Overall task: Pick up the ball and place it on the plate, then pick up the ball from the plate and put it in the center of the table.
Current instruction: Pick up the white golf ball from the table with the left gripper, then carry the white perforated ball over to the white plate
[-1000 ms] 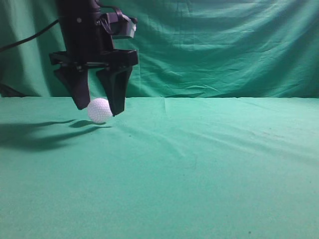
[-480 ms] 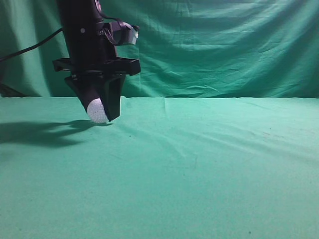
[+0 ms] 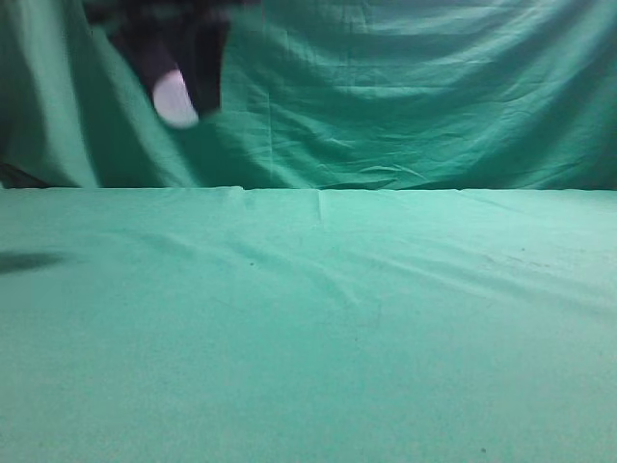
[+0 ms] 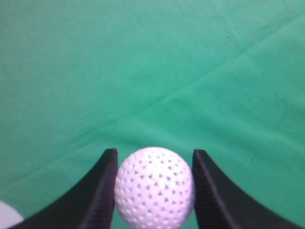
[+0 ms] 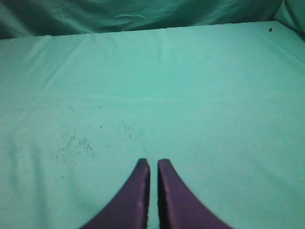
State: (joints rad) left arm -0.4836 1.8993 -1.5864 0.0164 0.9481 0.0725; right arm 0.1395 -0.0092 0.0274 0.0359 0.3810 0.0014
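Observation:
My left gripper (image 3: 178, 92) is shut on the white dimpled ball (image 3: 174, 100) and holds it high above the green table at the upper left of the exterior view. In the left wrist view the ball (image 4: 154, 187) sits tight between the two black fingers (image 4: 102, 191). A small white patch at the bottom left corner of that view (image 4: 7, 217) may be the plate's edge; I cannot tell. My right gripper (image 5: 153, 164) is shut and empty over bare cloth; it does not show in the exterior view.
A green cloth (image 3: 318, 318) covers the table and hangs as a backdrop (image 3: 415, 87) behind it. Faint dark specks (image 5: 76, 143) mark the cloth in the right wrist view.
My left gripper closed on the ball on the table, then lifted it well up off the cloth. Its shadow has slid away to the left.

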